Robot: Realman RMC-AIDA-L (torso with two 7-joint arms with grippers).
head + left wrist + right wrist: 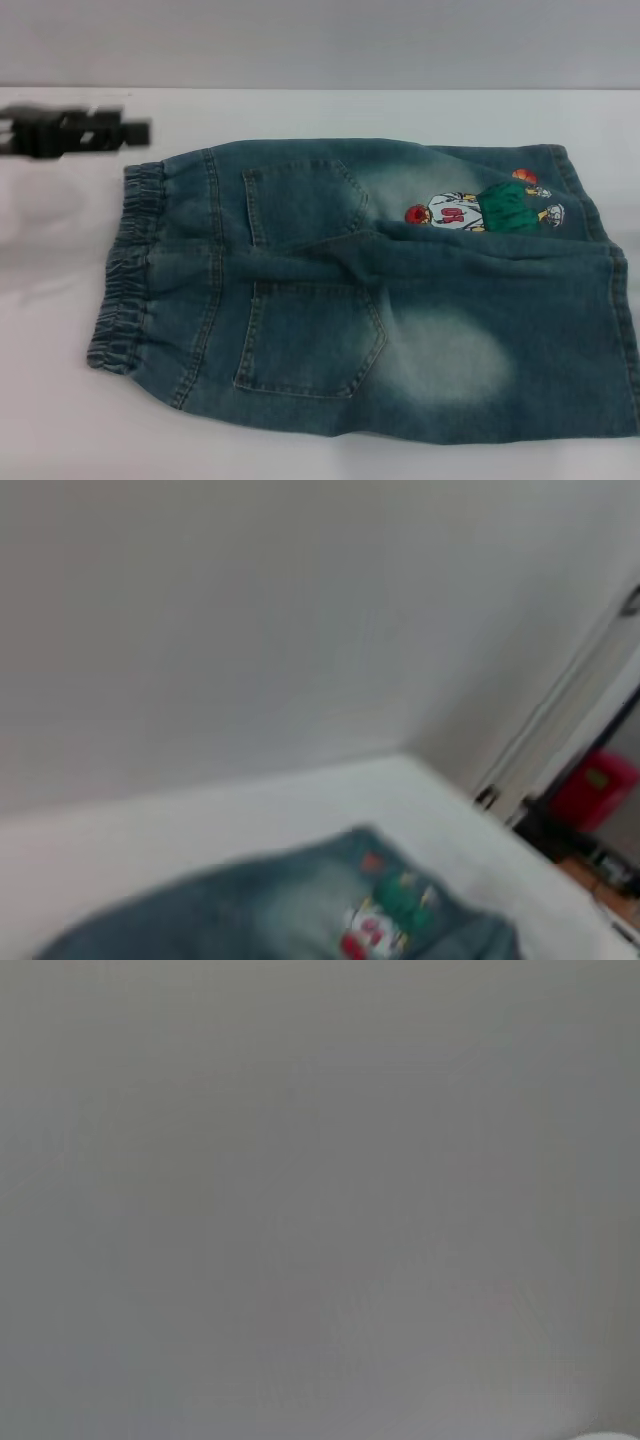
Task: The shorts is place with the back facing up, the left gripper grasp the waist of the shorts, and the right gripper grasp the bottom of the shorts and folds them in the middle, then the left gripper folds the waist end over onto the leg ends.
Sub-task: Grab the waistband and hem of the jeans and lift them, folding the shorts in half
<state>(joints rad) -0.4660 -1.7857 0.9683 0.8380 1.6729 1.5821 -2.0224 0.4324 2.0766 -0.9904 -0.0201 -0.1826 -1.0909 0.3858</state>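
Fingers of blurred black left gripper [75, 131]: opening impossible to judge, nothing held, hovering apart from gathered elastic waist [125, 265]. Faded blue-green denim shorts [400, 330] flat on white table [300, 455], back pockets up, cartoon print [485, 207] on far leg.

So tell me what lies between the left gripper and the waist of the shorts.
Only bare white table. In the head view, the left gripper sits just beyond the waist, not touching it.
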